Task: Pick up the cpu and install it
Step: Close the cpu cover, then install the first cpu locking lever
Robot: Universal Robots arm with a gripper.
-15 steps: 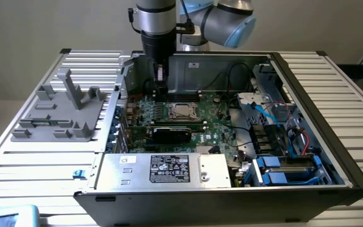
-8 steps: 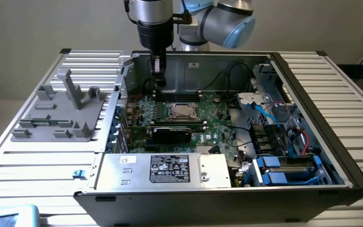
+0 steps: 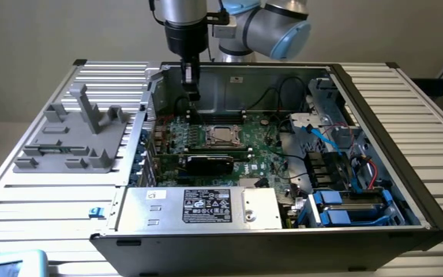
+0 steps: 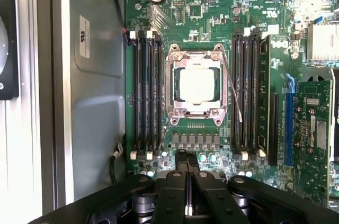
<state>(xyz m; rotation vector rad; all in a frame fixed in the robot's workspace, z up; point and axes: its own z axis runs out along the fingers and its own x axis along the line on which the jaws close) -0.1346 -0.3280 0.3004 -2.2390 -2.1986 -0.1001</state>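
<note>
The cpu (image 4: 197, 85) is a silver square chip lying flat inside the motherboard socket, with the metal socket frame (image 4: 172, 89) around it. In the exterior view the cpu (image 3: 223, 134) sits at the middle of the green board inside the open computer case. My gripper (image 3: 193, 95) hangs over the board's far side, above and behind the socket, apart from the chip. In the wrist view the gripper (image 4: 186, 163) has its black fingers pressed together, and I see nothing between them.
Memory slots (image 4: 147, 94) flank the socket on both sides. A black card (image 3: 210, 163) lies just in front of it, and the power supply (image 3: 198, 205) sits at the case front. A grey fixture (image 3: 75, 133) stands on the exterior view's left. Cables and blue drive bays (image 3: 345, 208) fill the right.
</note>
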